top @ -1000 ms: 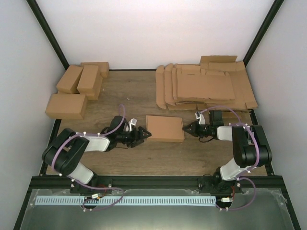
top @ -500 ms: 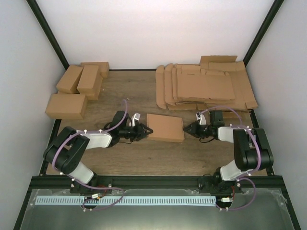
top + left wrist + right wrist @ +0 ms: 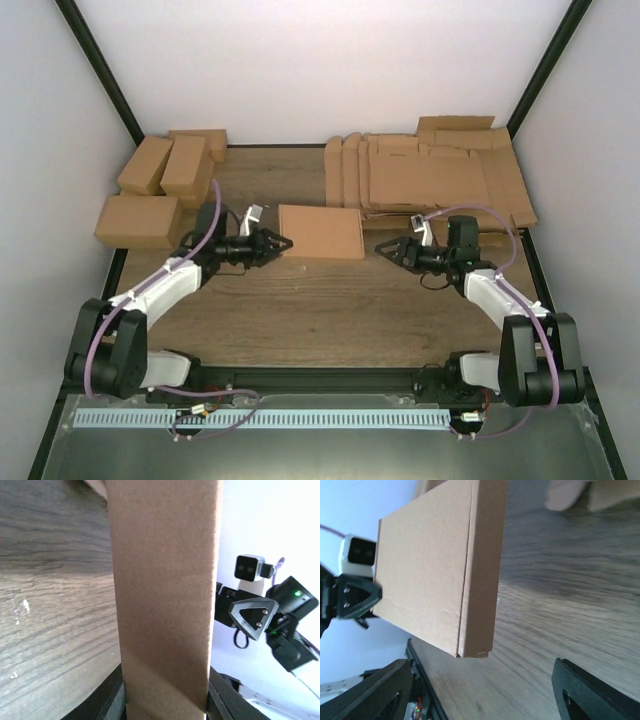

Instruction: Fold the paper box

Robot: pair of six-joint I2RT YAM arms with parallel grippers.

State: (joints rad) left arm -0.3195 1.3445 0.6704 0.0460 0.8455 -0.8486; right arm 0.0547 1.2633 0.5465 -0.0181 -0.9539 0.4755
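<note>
Here, the box [image 3: 320,232]: we see it folded shut, a shallow brown carton held up in the air over the middle of the bench [image 3: 300,310], its long side running left to right and its far right corner near the blanks.
Left gripper [image 3: 285,243]: we find it clamped on the left end of the box. From the left wrist, the cardboard fills the gap between the two dark fingers [image 3: 107,702].
Right gripper [image 3: 382,248]: its jaws stand wide apart and hold nothing. It points at the right end of the box, near it but not touching. From the right wrist we see the fingers [image 3: 375,690] spread at the bottom corners, with the box's end ahead of them and outside the gap.
Box and bench: we can tell that the box hangs well clear of the wood.
Blanks [image 3: 430,180]: flat brown sheets heaped in overlapping layers at the far right of the bench.
Cartons [image 3: 160,185]: several folded ones piled at the far left, well apart from the box.
Arms: both reach in from the near edge, and the grippers face each other across the box.
</note>
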